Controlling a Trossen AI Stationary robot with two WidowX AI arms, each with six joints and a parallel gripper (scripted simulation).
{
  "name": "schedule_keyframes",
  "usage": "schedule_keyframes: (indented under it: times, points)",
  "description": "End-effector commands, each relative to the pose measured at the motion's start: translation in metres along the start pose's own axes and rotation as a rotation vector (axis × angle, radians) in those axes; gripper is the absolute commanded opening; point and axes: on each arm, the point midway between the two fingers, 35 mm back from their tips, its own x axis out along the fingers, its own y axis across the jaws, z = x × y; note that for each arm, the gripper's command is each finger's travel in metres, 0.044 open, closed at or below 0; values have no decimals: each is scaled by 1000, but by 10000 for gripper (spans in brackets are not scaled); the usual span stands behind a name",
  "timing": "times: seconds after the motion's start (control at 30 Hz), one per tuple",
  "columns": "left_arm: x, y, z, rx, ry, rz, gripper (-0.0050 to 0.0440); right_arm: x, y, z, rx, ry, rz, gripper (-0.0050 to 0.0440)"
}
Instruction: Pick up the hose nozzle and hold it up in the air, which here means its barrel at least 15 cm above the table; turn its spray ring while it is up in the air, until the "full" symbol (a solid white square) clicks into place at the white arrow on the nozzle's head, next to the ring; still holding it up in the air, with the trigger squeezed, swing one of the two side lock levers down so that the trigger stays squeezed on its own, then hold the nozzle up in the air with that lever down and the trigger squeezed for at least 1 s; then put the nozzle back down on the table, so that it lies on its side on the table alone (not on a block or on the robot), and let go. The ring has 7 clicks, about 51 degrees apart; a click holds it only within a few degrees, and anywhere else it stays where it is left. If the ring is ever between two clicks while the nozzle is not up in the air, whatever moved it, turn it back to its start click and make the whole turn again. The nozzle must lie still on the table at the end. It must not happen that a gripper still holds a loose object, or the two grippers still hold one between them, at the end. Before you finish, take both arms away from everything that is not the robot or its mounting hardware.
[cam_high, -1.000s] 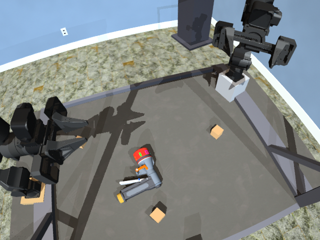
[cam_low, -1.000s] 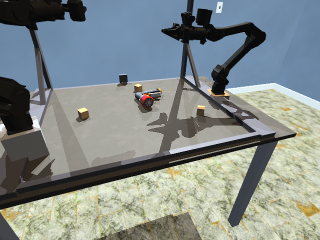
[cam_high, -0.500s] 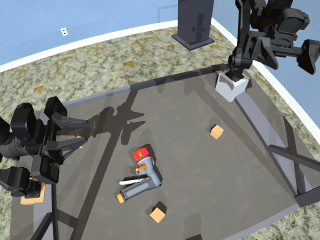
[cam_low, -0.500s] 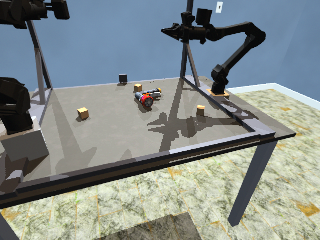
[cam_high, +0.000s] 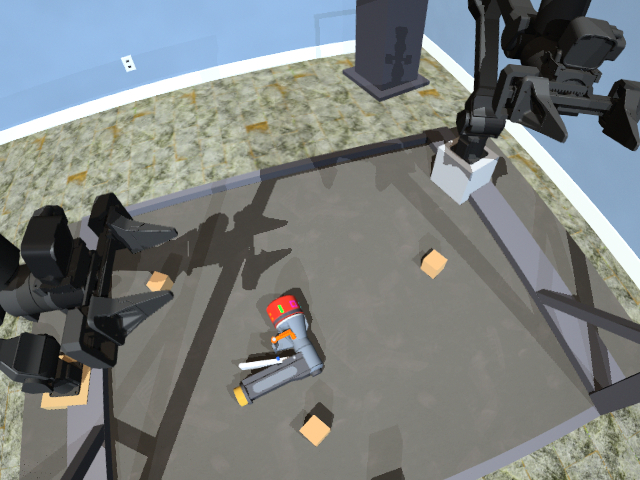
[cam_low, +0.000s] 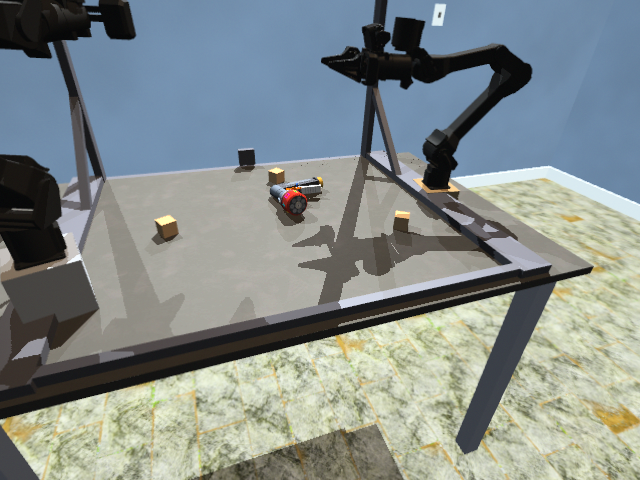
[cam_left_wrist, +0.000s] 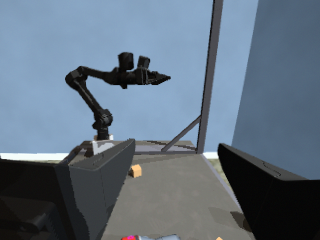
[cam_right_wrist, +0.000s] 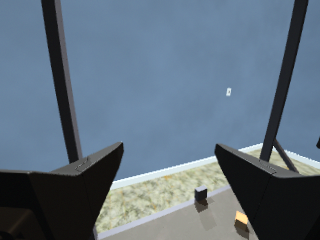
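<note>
The left fingers (cam_high: 174, 262) (cam_low: 323, 60) are the near ones, wide apart with nothing in them, high over the table (cam_high: 372, 310) (cam_low: 217, 268) (cam_left_wrist: 165, 200) (cam_right_wrist: 165, 230). The hose nozzle (cam_high: 306, 351) (cam_low: 279, 193) (cam_left_wrist: 160, 238) lies on its side on the table, ahead of them and down low. Its handle (cam_high: 276, 379) points back to the left arm's side; its long barrel runs crossways, so I think those fingers should turn before they grab. Farther off, the right fingers (cam_high: 600, 144) (cam_low: 126, 25) are open and hold nothing.
</note>
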Motion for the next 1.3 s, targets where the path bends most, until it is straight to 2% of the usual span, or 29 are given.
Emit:
schedule_keyframes:
  times: [0.0,0.2,0.37,0.43,0.83,0.93,1.0,1.27]
  points:
    - [-1,0,6,-2,-14,2,364,0,0,6,3,-15,-2,410]
    - [-1,0,6,-2,-14,2,364,0,0,6,3,-15,-2,410]
    - [24,-3,-10,-45,132,0,364,0,0,6,3,-15,-2,410]
    - [24,-3,-10,-45,132,0,364,0,0,6,3,-15,-2,410]
    - [70,-16,-81,-146,586,32,364,0,0,6,3,-15,-2,410]
    - [75,-20,-102,-165,704,50,364,0,0,6,3,-15,-2,410]
    - [75,-20,-102,-165,704,50,364,0,0,6,3,-15,-2,410]
    - [85,-29,-149,-194,990,114,364,0,0,6,3,-15,-2,410]
